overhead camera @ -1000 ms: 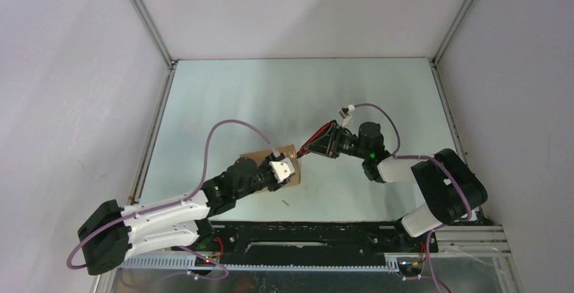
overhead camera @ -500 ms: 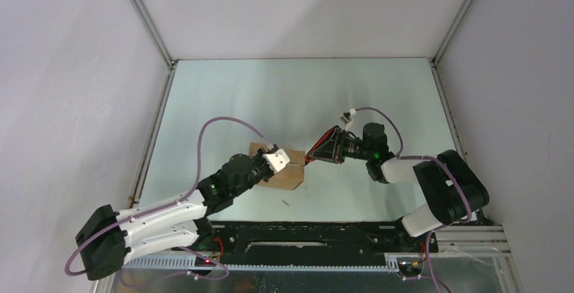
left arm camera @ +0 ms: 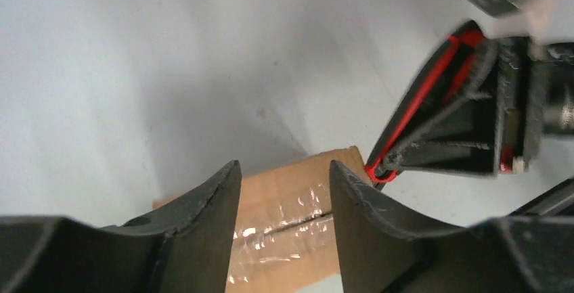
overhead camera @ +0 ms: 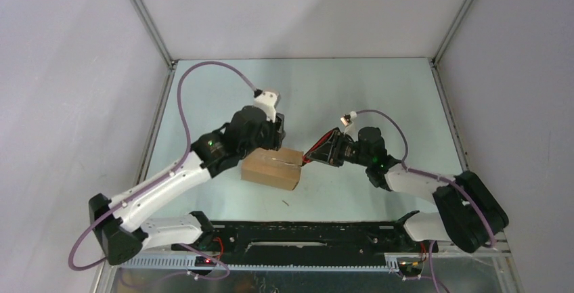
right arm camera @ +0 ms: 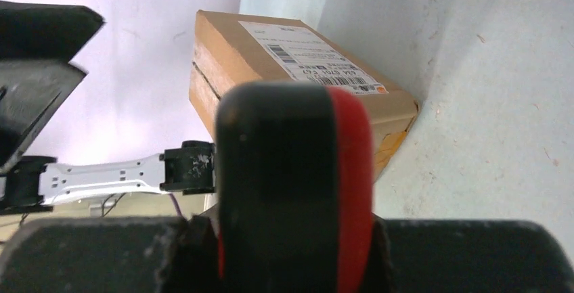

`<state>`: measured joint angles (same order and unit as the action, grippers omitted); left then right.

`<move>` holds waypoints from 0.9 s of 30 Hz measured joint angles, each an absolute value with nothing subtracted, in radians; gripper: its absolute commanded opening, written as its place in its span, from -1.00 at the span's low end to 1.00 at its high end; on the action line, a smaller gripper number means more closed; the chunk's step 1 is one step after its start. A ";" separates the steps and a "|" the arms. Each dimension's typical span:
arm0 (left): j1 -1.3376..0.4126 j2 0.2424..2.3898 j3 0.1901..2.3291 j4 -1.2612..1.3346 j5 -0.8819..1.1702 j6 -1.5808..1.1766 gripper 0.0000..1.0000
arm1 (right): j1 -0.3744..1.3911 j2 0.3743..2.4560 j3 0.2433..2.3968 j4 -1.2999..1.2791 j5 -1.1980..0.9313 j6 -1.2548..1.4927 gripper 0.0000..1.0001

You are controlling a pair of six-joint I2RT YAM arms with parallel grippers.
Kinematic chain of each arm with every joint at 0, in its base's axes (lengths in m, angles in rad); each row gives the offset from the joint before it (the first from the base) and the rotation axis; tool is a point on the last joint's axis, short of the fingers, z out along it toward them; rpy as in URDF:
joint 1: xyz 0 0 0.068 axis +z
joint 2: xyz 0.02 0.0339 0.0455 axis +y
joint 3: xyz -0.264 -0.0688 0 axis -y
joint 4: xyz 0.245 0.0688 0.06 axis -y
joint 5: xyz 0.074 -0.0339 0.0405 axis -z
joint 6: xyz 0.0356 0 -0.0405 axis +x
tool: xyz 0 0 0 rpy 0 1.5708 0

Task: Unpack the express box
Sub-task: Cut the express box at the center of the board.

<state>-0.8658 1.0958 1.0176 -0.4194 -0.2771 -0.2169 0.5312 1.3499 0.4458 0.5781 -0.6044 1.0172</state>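
Express box: brown carton lying flat near the middle of the worktop, closer to the near edge. The taped seam faces up and the white label is on a side face.

Left claw: hangs over the box's far top edge, jaws parted, nothing between them.

Right claw: clamped on a red-and-black utility knife, whose tip meets the box's upper right corner.

Room: open worktop stretches behind the box to the back wall, and on the right toward the side rail.

Obstructions: both arms converge on the box, the knife close beside the left claw. A purple cable loops high over the left arm. The left rail runs near that arm's elbow.
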 measured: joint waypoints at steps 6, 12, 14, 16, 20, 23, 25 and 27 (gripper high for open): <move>-0.833 1.153 1.100 -0.780 -0.301 -0.744 0.65 | 0.603 1.222 0.398 0.511 -0.419 1.024 -1.00; -0.847 1.039 1.028 -0.932 -0.297 -1.149 0.95 | 0.682 1.109 0.334 0.495 -0.246 1.041 -1.00; -0.856 1.015 1.022 -0.952 -0.296 -1.238 0.96 | 0.717 1.074 0.316 0.491 -0.182 1.042 -1.00; -0.867 0.999 0.987 -0.937 -0.291 -1.324 0.96 | 0.755 1.060 0.311 0.493 -0.130 1.041 -1.00; -0.909 1.020 0.909 -0.914 -0.276 -1.443 0.96 | 0.804 1.073 0.311 0.525 -0.078 1.044 -1.00; -0.932 1.071 0.904 -0.902 -0.273 -1.503 0.96 | 0.823 1.102 0.311 0.570 -0.070 1.048 -1.00; -0.937 1.085 0.898 -0.883 -0.276 -1.542 0.96 | 0.839 1.112 0.311 0.587 -0.062 1.047 -1.00; -0.939 1.083 0.881 -0.863 -0.278 -1.574 0.94 | 0.860 1.118 0.311 0.599 -0.052 1.044 -1.00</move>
<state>-0.9386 1.0828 0.8814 -0.8631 -0.2775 -1.5742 0.8600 1.1175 0.3107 0.5995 -0.0521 1.0443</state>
